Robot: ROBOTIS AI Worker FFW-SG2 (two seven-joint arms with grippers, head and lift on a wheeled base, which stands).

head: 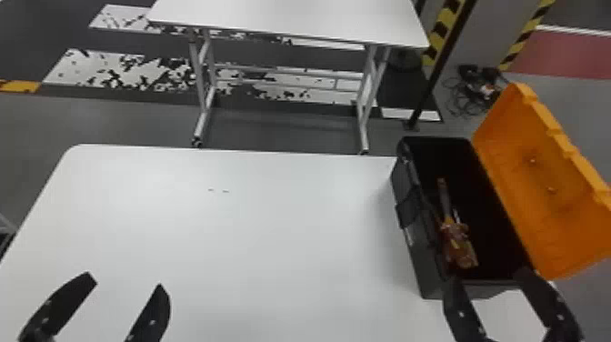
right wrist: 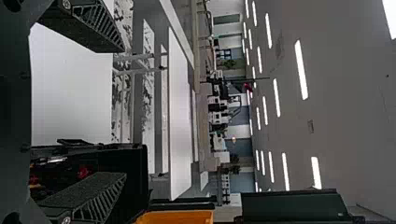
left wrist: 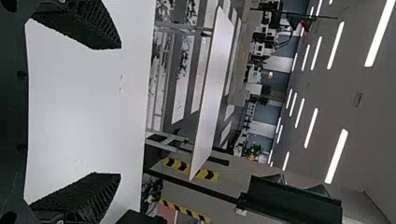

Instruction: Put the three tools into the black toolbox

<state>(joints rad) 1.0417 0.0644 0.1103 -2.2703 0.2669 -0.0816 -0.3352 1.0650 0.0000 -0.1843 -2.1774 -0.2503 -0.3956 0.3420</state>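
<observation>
The black toolbox (head: 413, 227) stands at the table's right side with its orange lid (head: 541, 182) swung open to the right. Inside it lie tools with red and yellow handles (head: 459, 245), crowded together; I cannot tell how many. My right gripper (head: 491, 277) is open at the toolbox's near end; in the right wrist view, the right gripper (right wrist: 125, 112) has the toolbox (right wrist: 135, 163) beside its lower finger. Over the table's near left part, my left gripper (head: 125, 279) stands open and holds nothing; the left wrist view shows the left gripper (left wrist: 120, 111) with its fingers wide apart.
The white table (head: 227, 236) extends left from the toolbox. Beyond it stands a second white table (head: 291, 18) on metal legs. Cables (head: 473, 91) lie on the floor behind the toolbox, near a striped yellow and black pillar (head: 448, 22).
</observation>
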